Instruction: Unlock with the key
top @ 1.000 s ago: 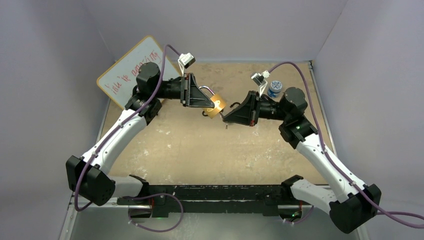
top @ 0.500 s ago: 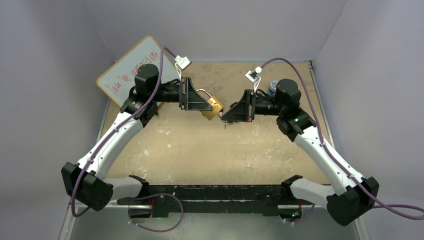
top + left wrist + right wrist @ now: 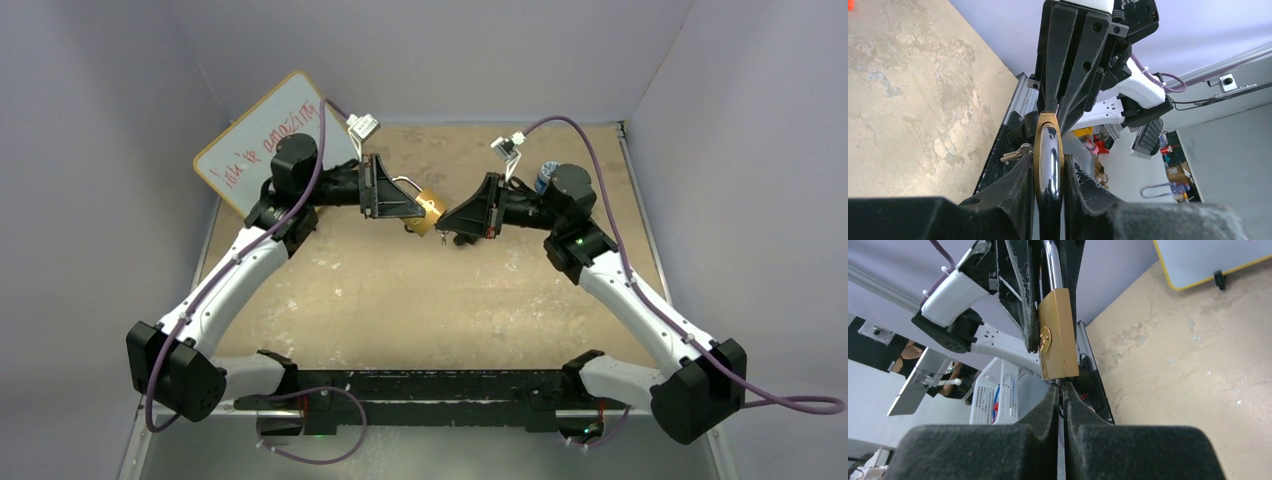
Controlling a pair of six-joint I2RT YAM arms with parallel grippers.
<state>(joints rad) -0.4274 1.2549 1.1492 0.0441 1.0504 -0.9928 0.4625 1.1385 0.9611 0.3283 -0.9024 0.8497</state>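
left gripper clamps the brass padlock by its body, while right gripper, pinched tight on the key, meets its base.

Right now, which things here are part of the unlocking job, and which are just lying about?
In the job: padlock, held in left gripper; key, held in right gripper.
Lying about: whiteboard; small blue-and-white container.

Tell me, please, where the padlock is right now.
Top view: the padlock is in mid-air over the far centre of the table, clamped in the left gripper, with the right gripper holding the key at its base.
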